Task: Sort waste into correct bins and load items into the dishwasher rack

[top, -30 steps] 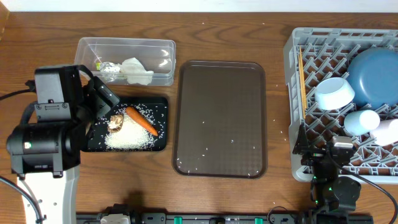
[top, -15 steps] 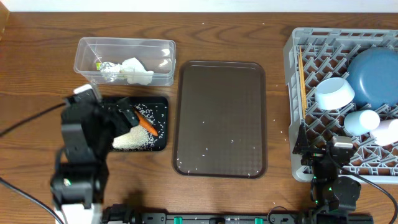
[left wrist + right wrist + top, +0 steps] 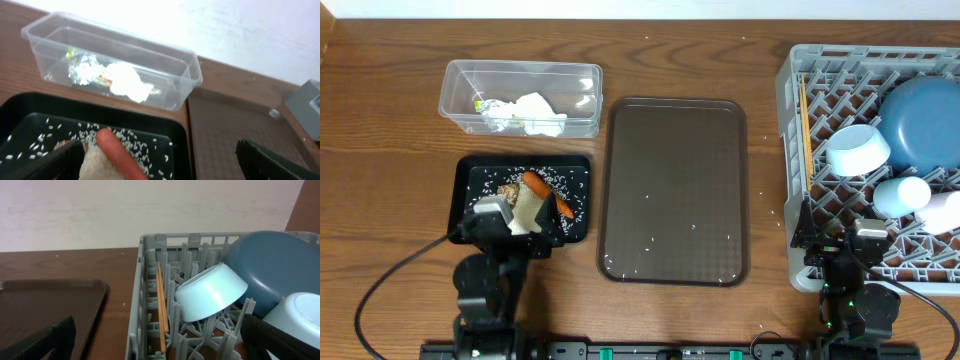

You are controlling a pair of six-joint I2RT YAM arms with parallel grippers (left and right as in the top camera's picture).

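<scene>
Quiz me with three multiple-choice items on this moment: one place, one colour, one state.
1. Where does the carrot lie? A clear tub; B black tray; C brown tray.
2. What colour is the large bowl in the rack? A blue; B red; C green.
3. How is the left claw? A open; B shut on the carrot; C shut, empty.
Answers: 1 B, overhead shows it on the black tray. 2 A, the large bowl there is blue. 3 A, its fingers stand wide apart, empty.

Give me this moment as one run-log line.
left gripper open over black tray | right gripper open at rack edge | black tray: rice, carrot | clear tub: wrapper, paper | rack: two bowls, cups, chopsticks
</scene>
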